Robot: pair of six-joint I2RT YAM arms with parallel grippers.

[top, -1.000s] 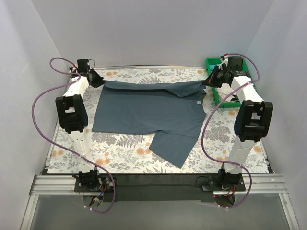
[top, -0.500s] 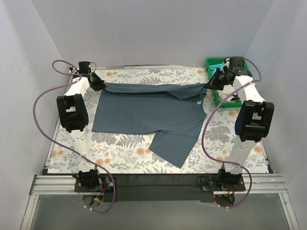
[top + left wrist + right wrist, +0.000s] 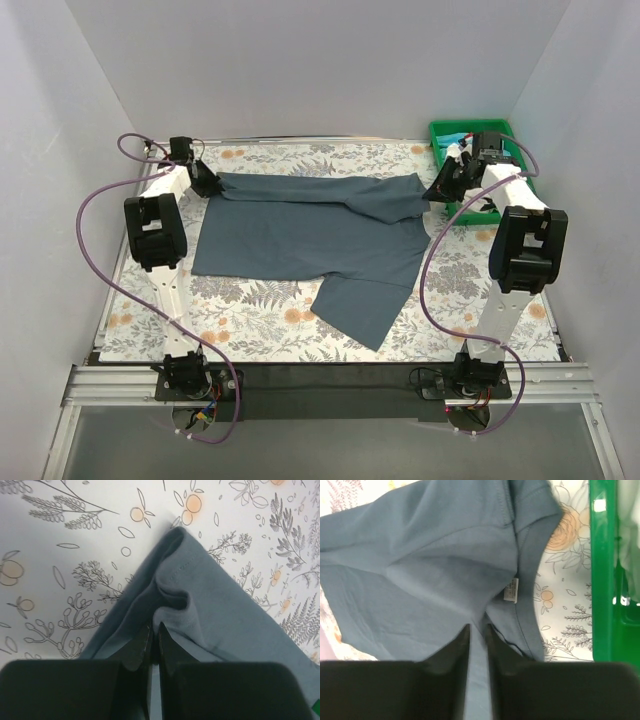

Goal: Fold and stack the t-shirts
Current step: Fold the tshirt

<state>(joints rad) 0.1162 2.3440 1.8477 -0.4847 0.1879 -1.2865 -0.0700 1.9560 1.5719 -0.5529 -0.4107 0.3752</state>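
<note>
Pinching the dark blue-grey shirt (image 3: 300, 235) at one end of its far edge, I have my left claw (image 3: 205, 183) narrowed down on one corner, with cloth caught between its fingers, while my right claw has let go of the other. In the left wrist view, my left claw (image 3: 155, 630) has its fingers almost together around a rumpled fold. Just beyond its tips the shirt (image 3: 225, 615) runs to a stitched corner lying on the flowered worktop (image 3: 50, 555). In the right wrist view, my right claw (image 3: 476, 630) is empty, its fingers parted above the shirt. The shirt (image 3: 435, 565) spreads ahead of it and to its left, and a small white label (image 3: 510, 589) shows just past its right fingertip by the curved neck seam. The green tray (image 3: 600, 580) stands close on that claw's right side, resting on the worktop (image 3: 560, 605). From above, the shirt lies flat on the worktop (image 3: 260, 310) between my two claws. Its far strip is doubled over toward me and one flap reaches out toward the near edge, nearer my right claw than my left. The tray (image 3: 440, 130) sits behind and beside my right claw.
</note>
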